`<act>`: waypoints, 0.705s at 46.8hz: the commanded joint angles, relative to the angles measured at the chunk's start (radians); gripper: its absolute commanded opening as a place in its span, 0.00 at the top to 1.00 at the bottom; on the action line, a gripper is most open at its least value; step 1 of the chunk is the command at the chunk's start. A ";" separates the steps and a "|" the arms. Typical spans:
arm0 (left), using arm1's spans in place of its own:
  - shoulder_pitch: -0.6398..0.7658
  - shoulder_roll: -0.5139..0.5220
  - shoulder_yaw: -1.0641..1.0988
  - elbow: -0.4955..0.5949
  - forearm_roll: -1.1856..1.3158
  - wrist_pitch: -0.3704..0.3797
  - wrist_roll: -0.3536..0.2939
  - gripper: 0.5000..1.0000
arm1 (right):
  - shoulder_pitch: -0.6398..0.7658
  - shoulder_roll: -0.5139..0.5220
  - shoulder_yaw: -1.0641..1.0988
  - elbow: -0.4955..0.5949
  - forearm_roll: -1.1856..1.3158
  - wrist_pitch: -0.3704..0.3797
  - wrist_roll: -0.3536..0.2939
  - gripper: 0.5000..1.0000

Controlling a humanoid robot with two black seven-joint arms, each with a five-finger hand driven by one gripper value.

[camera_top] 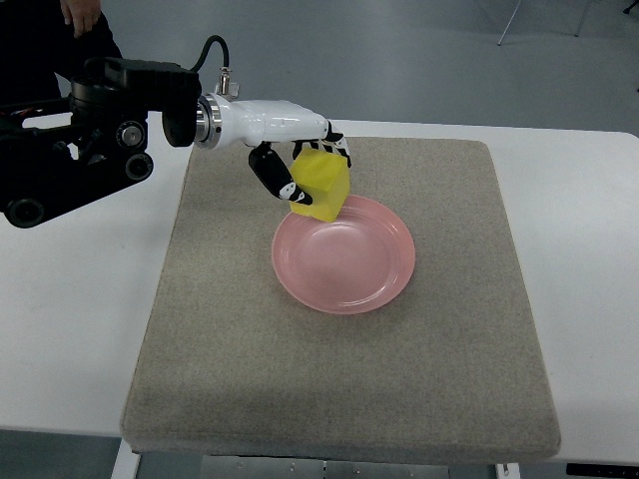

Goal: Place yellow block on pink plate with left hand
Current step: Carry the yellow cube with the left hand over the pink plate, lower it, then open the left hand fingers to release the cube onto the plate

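Top view, left hand [300, 160] gripping yellow block [321, 186] over pink plate [344, 256] rim

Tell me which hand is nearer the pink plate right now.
Left. The left hand holds the yellow block over the far-left rim of the pink plate. The right hand is not in view.

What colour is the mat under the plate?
Greyish beige, plain: the mat under the pink plate, top view.
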 commanded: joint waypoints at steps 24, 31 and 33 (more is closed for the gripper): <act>0.035 -0.107 0.097 0.054 0.101 0.014 0.009 1.00 | 0.000 0.000 0.000 0.000 0.000 0.000 0.000 0.15; 0.038 -0.115 0.097 0.062 0.101 0.015 0.009 0.99 | 0.000 0.000 0.000 0.000 -0.001 0.000 0.000 0.15; 0.038 -0.118 0.097 0.063 0.102 0.015 0.009 0.94 | 0.000 0.000 0.000 0.000 0.000 0.000 0.000 0.15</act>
